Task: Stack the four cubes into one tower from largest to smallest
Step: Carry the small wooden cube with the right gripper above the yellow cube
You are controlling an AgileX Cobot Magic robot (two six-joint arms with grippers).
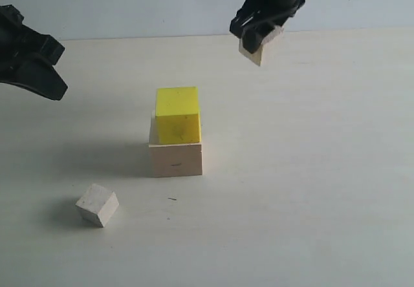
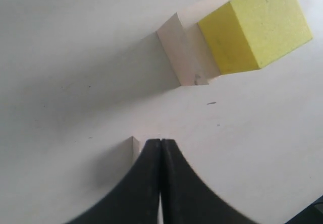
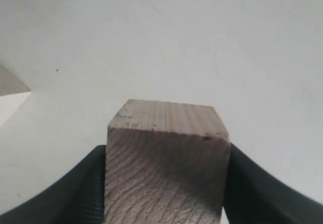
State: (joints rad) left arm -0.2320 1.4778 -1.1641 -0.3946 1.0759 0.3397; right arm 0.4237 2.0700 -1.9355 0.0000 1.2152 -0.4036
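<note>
Exterior view: the yellow cube (image 1: pixel 177 114) sits on top of the large pale cube (image 1: pixel 175 159) in the middle of the table (image 1: pixel 310 170), so 2 of the 4 are stacked. The whitish cube (image 1: pixel 98 205) lies alone in front and to the left, well apart from the stack. The right gripper (image 1: pixel 259 31) hangs up in the air at the back with the tan cube (image 1: pixel 261 46) clamped in it, tilted. The left gripper (image 1: pixel 39 74) hovers off to the left, holding nothing. Left wrist view: the left gripper (image 2: pixel 160 142) has its fingers pressed flat together, empty, with the yellow cube (image 2: pixel 257 27) on the large pale cube (image 2: pixel 184 52) further off. Right wrist view: the tan cube (image 3: pixel 166 128) is squeezed between the 2 black fingers (image 3: pixel 81 188), clear of the table.
</note>
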